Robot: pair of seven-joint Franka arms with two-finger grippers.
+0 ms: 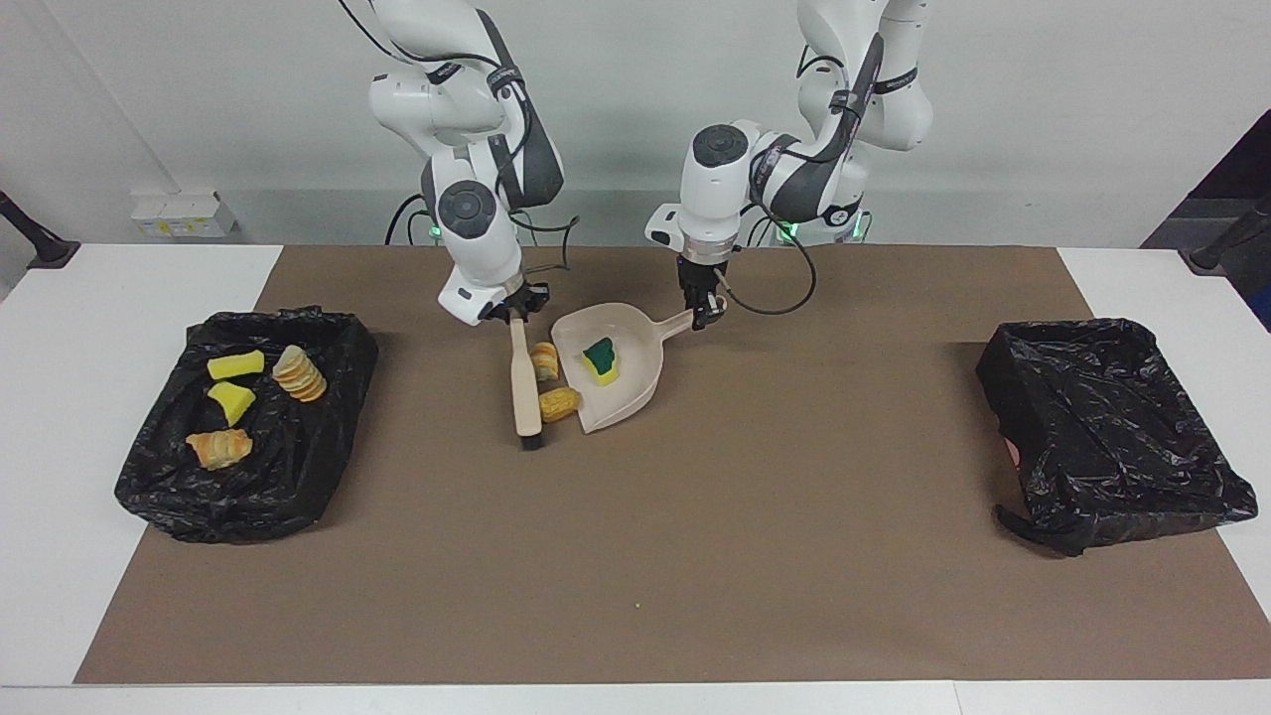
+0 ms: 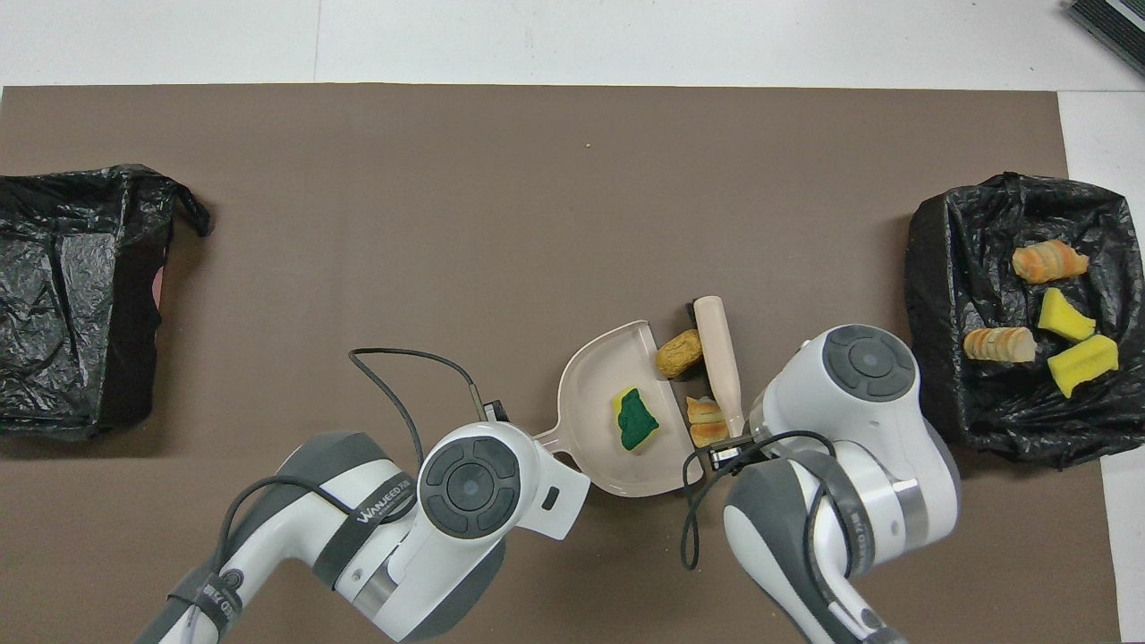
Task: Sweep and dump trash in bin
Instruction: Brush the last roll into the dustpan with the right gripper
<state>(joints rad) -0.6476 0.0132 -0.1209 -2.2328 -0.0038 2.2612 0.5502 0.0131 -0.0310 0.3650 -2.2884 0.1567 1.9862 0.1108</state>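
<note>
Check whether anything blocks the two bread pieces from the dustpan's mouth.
Nothing visible does. The two bread pieces lie between the brush and the open edge of the dustpan, both at its lip; only a green-and-yellow sponge lies inside.

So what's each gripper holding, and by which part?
Left gripper holds the dustpan by its handle; right gripper holds the brush by its handle.

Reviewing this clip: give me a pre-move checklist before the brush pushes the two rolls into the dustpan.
1. Right gripper shut on brush handle: ok.
2. Left gripper shut on dustpan handle: ok.
3. Both rolls between brush and dustpan mouth: ok.
4. Rolls inside the dustpan: not ok, at its lip.
5. Green-and-yellow sponge in the dustpan: ok.
6. Dustpan lip flat on the mat: cannot tell.
</note>
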